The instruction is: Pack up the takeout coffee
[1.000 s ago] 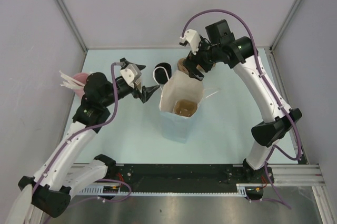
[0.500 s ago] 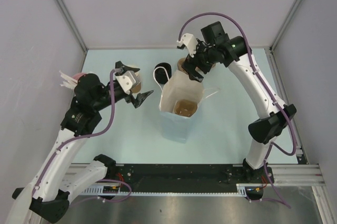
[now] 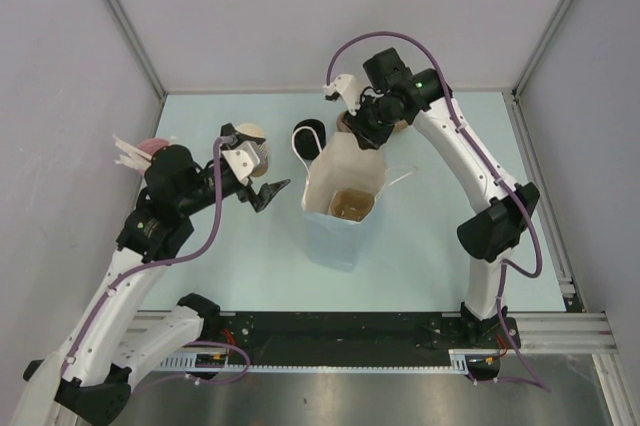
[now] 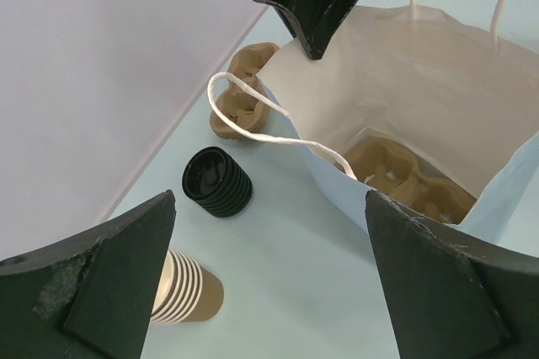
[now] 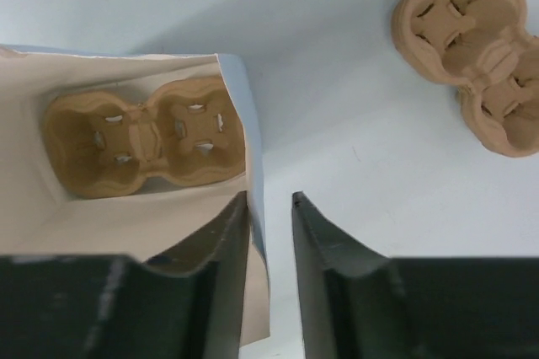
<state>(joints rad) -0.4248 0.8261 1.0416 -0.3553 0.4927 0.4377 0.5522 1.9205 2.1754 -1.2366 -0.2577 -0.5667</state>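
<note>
Currently, operator, you are looking at this:
Surface: a pale blue-green table (image 3: 430, 246) is carrying everything, and both arm bases are sitting at its near edge.
Room: plain grey-lilac walls (image 3: 300, 16) are closing in the table on three sides.
Writing: nothing that you can read is showing on the bag, the cups or the lids.
Bags: one white paper bag (image 3: 335, 231) is standing open at mid-table, its white cord handles (image 4: 253, 127) hanging loose.
Carriers: one brown pulp carrier (image 5: 143, 136) with two wells is lying in the bag's bottom, both wells unfilled. More nested carriers (image 5: 472, 64) are sitting on the table just behind the bag, and you cannot count their layers.
Lids: one stack of black ribbed lids (image 4: 217, 182) is standing beside the bag's far left corner.
Cups: one stack of nested tan cups (image 4: 187, 296) is sitting left of the lids. One pink cup (image 3: 148, 151) of white stirrers (image 3: 125, 154) is standing by the left wall.
Task thing: you cannot tell where the takeout coffee is, since no view is letting you pick out a single cup.
Left arm: the left gripper (image 4: 269, 195) is hovering left of the bag, jaws spread wide and grasping nothing.
Right arm: the right gripper (image 5: 269, 199) is hanging over the bag's far rim, fingers close together astride the paper wall. A slit is showing beside the paper, so you cannot tell whether it is pinching.
</note>
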